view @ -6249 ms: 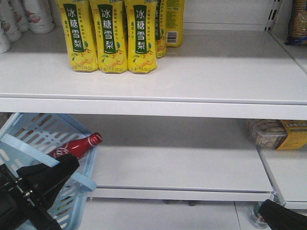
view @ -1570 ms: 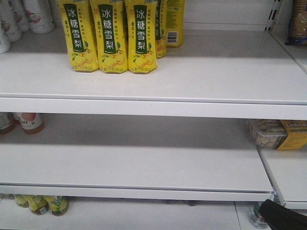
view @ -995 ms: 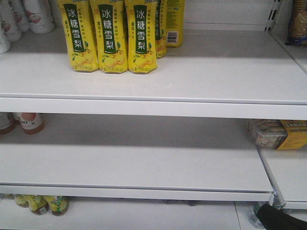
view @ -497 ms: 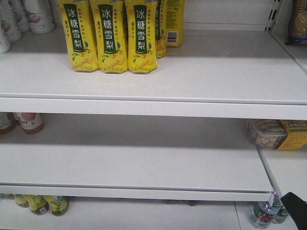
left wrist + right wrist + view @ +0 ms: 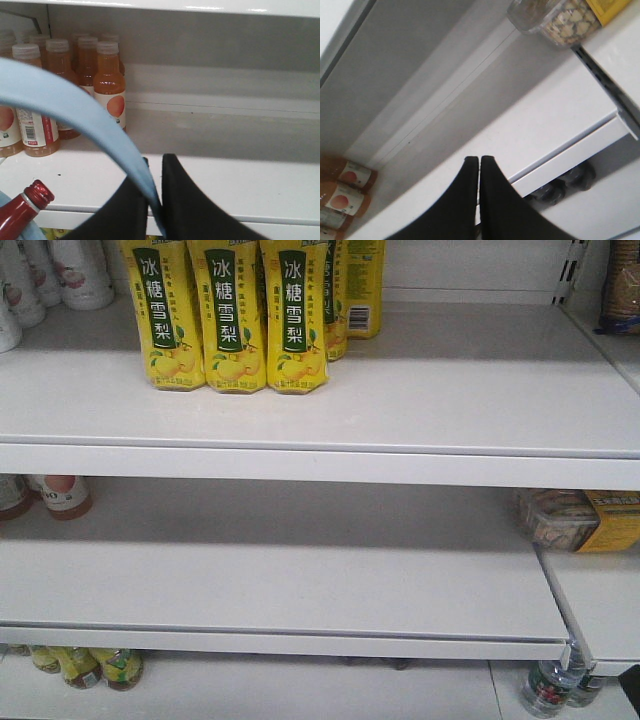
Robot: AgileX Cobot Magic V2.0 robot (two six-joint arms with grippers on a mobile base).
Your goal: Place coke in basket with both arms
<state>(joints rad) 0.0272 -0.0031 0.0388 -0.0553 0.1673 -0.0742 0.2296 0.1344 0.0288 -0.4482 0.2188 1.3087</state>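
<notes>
- Red-capped plastic coke bottle [image 5: 22, 210]: neck visible lower left.
- Left claw [image 5: 155, 200]: clamped on pale blue plastic basket handle [image 5: 75, 107].
- Right claw [image 5: 479, 172]: fingers pressed together, empty.

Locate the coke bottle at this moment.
Only the left wrist view shows it: the coke pokes up at the bottom-left corner, below the basket's blue handle and in front of the orange-drink bottles.

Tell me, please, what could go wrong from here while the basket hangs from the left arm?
The left gripper pinches only the thin pale blue handle between its jaws, so the basket could swing or slip. The coke shows its red cap at the lower left, apparently lying tilted; a jolt might roll it out. The orange-drink bottles stand close behind the handle and could be knocked.
</notes>
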